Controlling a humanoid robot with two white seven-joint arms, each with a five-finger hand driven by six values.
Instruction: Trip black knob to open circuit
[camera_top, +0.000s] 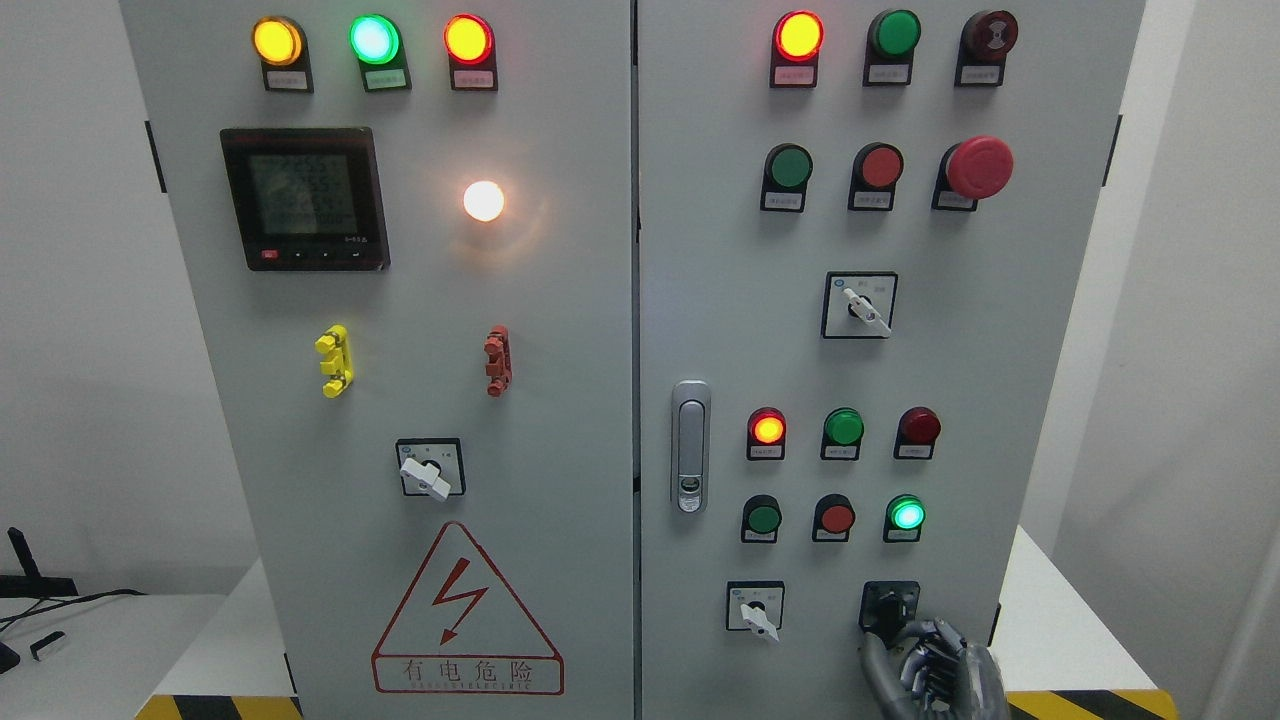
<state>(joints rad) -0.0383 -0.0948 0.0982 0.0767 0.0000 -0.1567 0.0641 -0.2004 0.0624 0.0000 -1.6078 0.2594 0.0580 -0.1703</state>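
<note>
while the whole grey cabinet (560, 420) fills our view, with its two doors meeting at a seam down the middle, the work sits in the lowest corner of the right door (1000, 380). largest first: the left door carries a meter screen (305, 198), a lit white lamp (484, 201) and a red warning triangle (467, 615); the right door carries rows of pilot lamps and push buttons, a red mushroom stop button (979, 166) and a door latch (690, 446) near the seam. smaller again, three white-handled selector switches show, the nearest of them (757, 607) at about nine o'clock from the black knob (889, 603).

the black knob sits in a dark square plate at the bottom right of the right door, below the lit green lamp (907, 513). our right hand (932, 668) rises from the bottom edge, and the knob lies at about eleven o'clock from its middle. the uppermost fingertips reach the lower edge of the knob's plate and seem to touch the knob's underside, but we cannot tell whether they pinch it. the fingers look curled together rather than spread. the knob's long axis is hard to read, being dark on dark and partly covered.

we judge that the turn depends on the fingers closing up and slightly left around the knob. the left hand is out of view.
</note>
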